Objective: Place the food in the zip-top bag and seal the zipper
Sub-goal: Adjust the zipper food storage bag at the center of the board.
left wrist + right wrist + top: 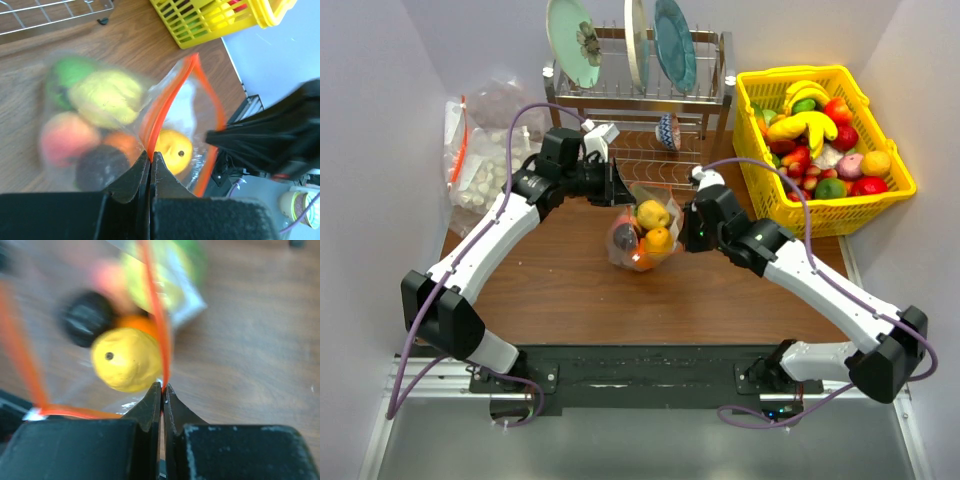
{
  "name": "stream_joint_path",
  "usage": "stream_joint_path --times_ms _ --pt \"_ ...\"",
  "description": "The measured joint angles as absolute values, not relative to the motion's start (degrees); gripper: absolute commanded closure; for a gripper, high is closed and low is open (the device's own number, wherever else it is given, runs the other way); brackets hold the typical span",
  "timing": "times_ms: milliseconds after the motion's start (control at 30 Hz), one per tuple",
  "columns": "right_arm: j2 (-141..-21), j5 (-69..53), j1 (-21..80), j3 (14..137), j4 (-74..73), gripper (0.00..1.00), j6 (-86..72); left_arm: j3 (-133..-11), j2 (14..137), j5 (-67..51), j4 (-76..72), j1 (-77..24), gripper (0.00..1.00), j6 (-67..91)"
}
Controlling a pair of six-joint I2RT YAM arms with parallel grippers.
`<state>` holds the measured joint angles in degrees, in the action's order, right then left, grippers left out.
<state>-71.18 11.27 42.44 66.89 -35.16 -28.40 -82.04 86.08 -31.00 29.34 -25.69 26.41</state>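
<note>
While left fingers (pixel 129 186) and right fingers (pixel 148 415) pinch zipper (pixel 167 100), bag (pixel 665 202) holds six fruits (pixel 107 97).

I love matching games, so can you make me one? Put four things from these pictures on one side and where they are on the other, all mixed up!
Things:
1. bag with fruit
2. basket
3. plates
4. white lumps

Places:
a. far left
b. at the back, standing in the rack
c. in the middle
d. far right

Pairs: 1-c, 2-d, 3-b, 4-a
</note>
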Motion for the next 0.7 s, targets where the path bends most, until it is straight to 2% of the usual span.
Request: stream_joint_path --times_ms 167,500,700 --pt "-69.89 9.34 42.44 74.08 -36.23 1.00 -28.14 -83.09 86.98 -33.50 29.50 -26.41 1.00 26.44" --pt "-74.74 9.23 42.33 73.91 -36.77 1.00 -28.23 -83.68 89.89 -35.83 29.06 -27.79 1.00 26.41" --pt "-74.59 8.95 42.26 79.81 -37.19 1.00 -26.68 -80.95 91.94 -36.18 28.53 -27.77 1.00 26.41"
